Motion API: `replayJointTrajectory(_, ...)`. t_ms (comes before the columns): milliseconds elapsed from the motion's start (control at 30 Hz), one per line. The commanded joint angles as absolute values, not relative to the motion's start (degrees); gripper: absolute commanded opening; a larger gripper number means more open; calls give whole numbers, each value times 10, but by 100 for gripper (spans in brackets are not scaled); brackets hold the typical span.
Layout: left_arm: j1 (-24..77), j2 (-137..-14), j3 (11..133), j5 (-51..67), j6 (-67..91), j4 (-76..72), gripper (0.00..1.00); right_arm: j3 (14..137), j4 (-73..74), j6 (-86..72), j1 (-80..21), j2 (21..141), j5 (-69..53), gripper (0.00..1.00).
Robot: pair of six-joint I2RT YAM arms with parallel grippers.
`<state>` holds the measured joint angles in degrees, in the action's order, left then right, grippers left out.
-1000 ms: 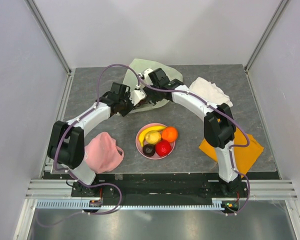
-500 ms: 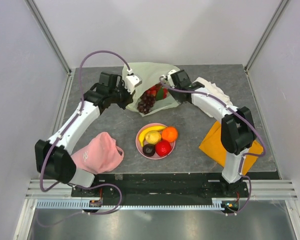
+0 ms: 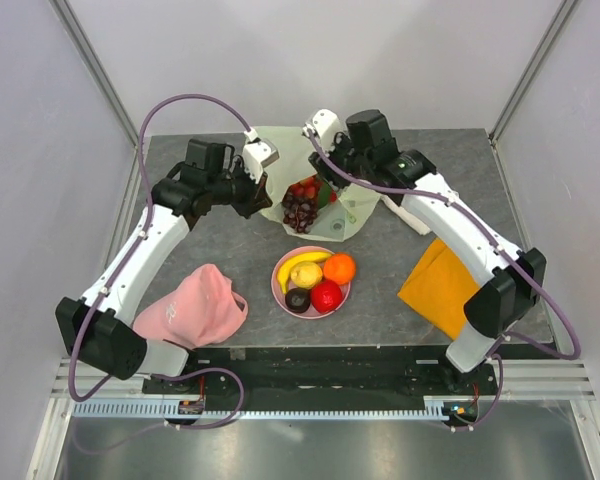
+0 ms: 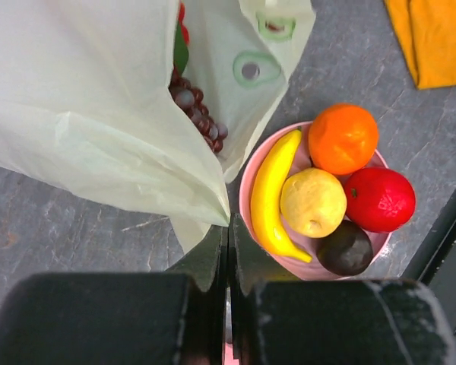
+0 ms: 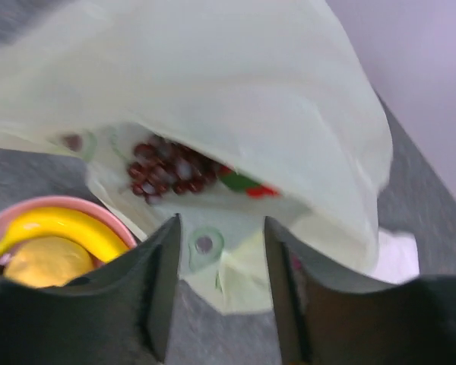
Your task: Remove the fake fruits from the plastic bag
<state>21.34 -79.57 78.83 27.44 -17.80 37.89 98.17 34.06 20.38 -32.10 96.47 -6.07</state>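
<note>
The pale yellow-green plastic bag lies at the back middle of the table, its mouth facing the pink plate. A dark grape bunch and a red berry cluster with leaves show in the mouth. Banana, orange, red apple, a yellow fruit and a dark plum lie on the plate. My left gripper is shut on the bag's edge and holds it lifted. My right gripper is open above the bag's loop handle, holding nothing.
A pink cap lies at the front left. An orange cloth lies at the right. A white cloth shows behind the bag's right side. Metal rails frame the table.
Both arms have risen. The left gripper has pulled the bag's edge up. The grapes and berries now show at the mouth.
</note>
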Motion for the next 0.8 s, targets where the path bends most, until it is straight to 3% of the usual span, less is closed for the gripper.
replayJointTrajectory(0, 213, -786, 834, 310, -147, 382, 2, 1016, 333, 170, -328, 1031, -139, 47)
replayJointTrajectory(367, 212, -806, 868, 341, -88, 381, 2, 1108, 316, 158, -325, 1177, -47, 33)
replayJointTrajectory(500, 212, -808, 863, 344, -96, 381, 2, 1125, 294, 135, -324, 1196, -19, 33)
replayJointTrajectory(633, 212, -811, 860, 348, -94, 381, 2, 1158, 286, 130, -324, 1217, -4, 40)
replayJointTrajectory(767, 212, -824, 880, 345, -62, 375, 2, 1176, 300, 130, -329, 1172, -46, 42)
